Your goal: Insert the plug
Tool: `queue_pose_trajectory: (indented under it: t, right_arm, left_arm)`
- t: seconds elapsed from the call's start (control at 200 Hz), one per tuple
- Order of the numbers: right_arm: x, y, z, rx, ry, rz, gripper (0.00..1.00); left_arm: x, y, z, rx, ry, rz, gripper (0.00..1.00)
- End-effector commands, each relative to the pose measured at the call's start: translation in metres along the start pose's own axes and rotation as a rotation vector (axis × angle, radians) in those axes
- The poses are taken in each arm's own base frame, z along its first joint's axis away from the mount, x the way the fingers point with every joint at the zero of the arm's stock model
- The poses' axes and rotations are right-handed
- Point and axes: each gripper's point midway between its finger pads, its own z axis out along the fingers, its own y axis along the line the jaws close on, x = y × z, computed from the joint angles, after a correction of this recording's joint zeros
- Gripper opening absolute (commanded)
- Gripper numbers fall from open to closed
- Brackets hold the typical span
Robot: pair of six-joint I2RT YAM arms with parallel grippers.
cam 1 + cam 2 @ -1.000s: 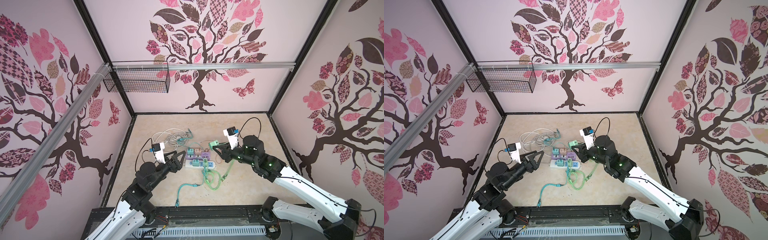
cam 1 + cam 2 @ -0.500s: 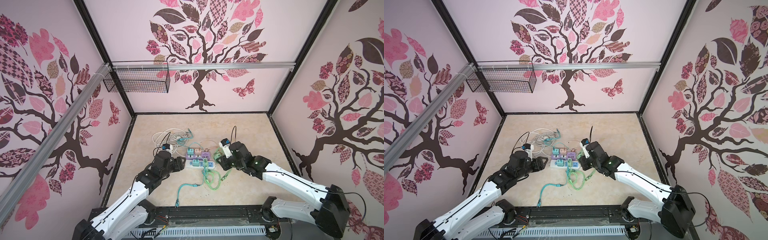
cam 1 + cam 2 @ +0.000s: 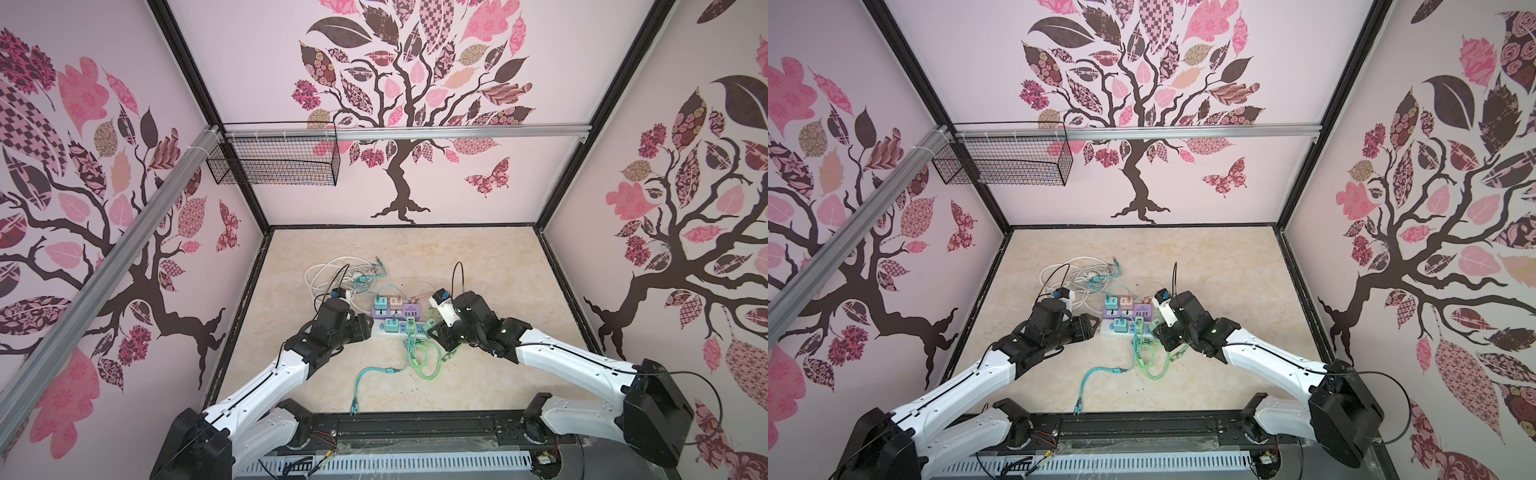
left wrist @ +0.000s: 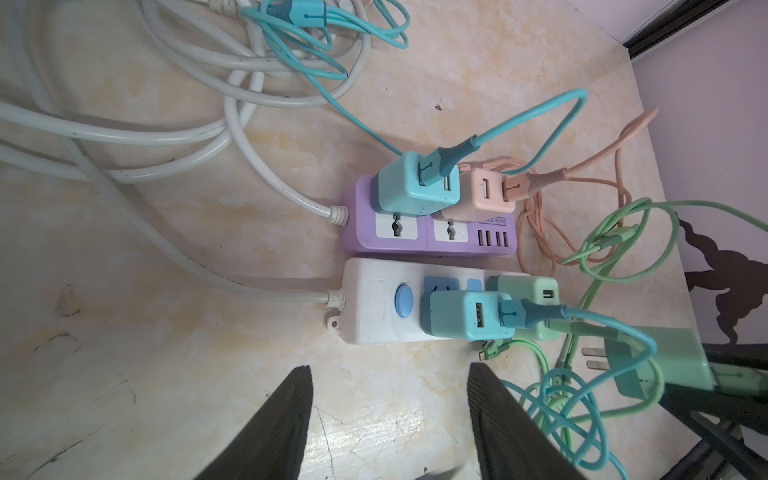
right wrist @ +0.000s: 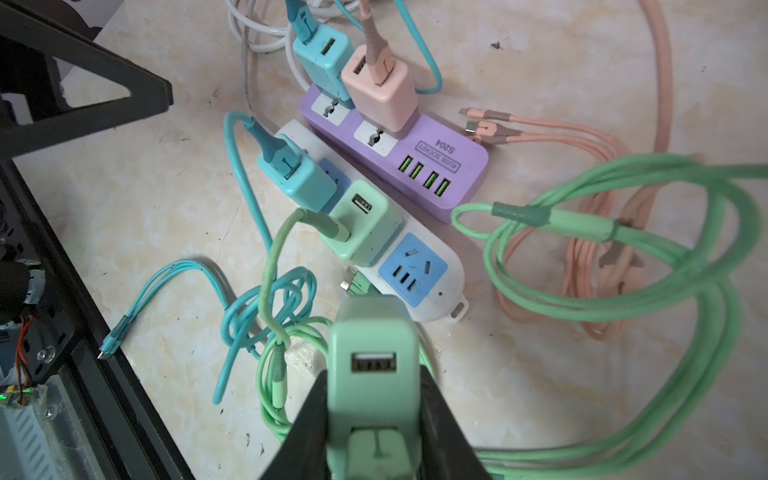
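**Plug held short of the last bare socket**

The plug (image 5: 370, 336) is pinched between the jaws of the right pincer (image 5: 374, 415). It is off the surface (image 5: 540, 374) and near the free socket (image 5: 413, 268) at the end of the white strip (image 5: 455, 270). In a top view the plug (image 3: 431, 323) sits just right of centre, in the lower half of the frame.

The likeliest failure, I judge, is misalignment. If the plug arrives tilted or twisted, its prongs would scrape the blue face instead of entering the slots. The green charger (image 5: 365, 224) stands just beside that socket, so the plug's body could knock or jam against it.

The strip lies loose. The left pincer (image 4: 390, 415) is spread and empty near the strip's switch end and touches nothing. With nothing bracing the strip, a push could slide or tip it. The green cable (image 5: 623, 232) trails from the plug in wide loops and could drag or catch.

The white strip holds a teal charger (image 5: 297, 178) and the green charger, with one socket bare. The purple strip (image 5: 457, 174) holds a second teal charger (image 5: 322, 62) and a pink charger (image 5: 380, 95); its two front sockets are bare. A basket (image 3: 274, 166) hangs from the rail in the upper left of both top views. I can make out nothing inside it.
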Motion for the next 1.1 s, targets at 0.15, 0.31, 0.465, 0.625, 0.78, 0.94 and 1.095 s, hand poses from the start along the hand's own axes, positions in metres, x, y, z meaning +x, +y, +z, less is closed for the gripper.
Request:
queue_pose_trajectory:
  t: [0.15, 0.31, 0.465, 0.625, 0.78, 0.94, 1.095]
  right_arm:
    - [-0.022, 0.005, 0.012, -0.015, -0.029, -0.328, 0.09]
    - [-0.017, -0.004, 0.026, 0.003, 0.043, -0.423, 0.07]
    - [-0.016, 0.0, 0.032, -0.041, 0.05, -0.507, 0.07]
    - [-0.014, -0.001, 0.029, -0.075, 0.064, -0.563, 0.09]
    - [-0.012, 0.0, 0.027, -0.124, 0.08, -0.578, 0.09]
    - [-0.01, 0.001, 0.03, -0.14, 0.094, -0.591, 0.09]
    - [-0.007, -0.001, 0.036, -0.151, 0.11, -0.604, 0.09]
  left_arm:
    - [0.011, -0.001, 0.022, 0.04, 0.059, -0.019, 0.6]
    - [0.011, 0.003, 0.029, 0.035, 0.066, -0.053, 0.59]
    - [0.013, 0.007, 0.036, 0.047, 0.087, -0.091, 0.55]
    - [0.015, 0.007, 0.042, 0.055, 0.11, -0.091, 0.53]
    - [0.013, 0.009, 0.047, 0.057, 0.117, -0.107, 0.52]
    - [0.013, 0.011, 0.053, 0.067, 0.133, -0.122, 0.5]
    - [0.014, 0.013, 0.059, 0.067, 0.15, -0.118, 0.49]
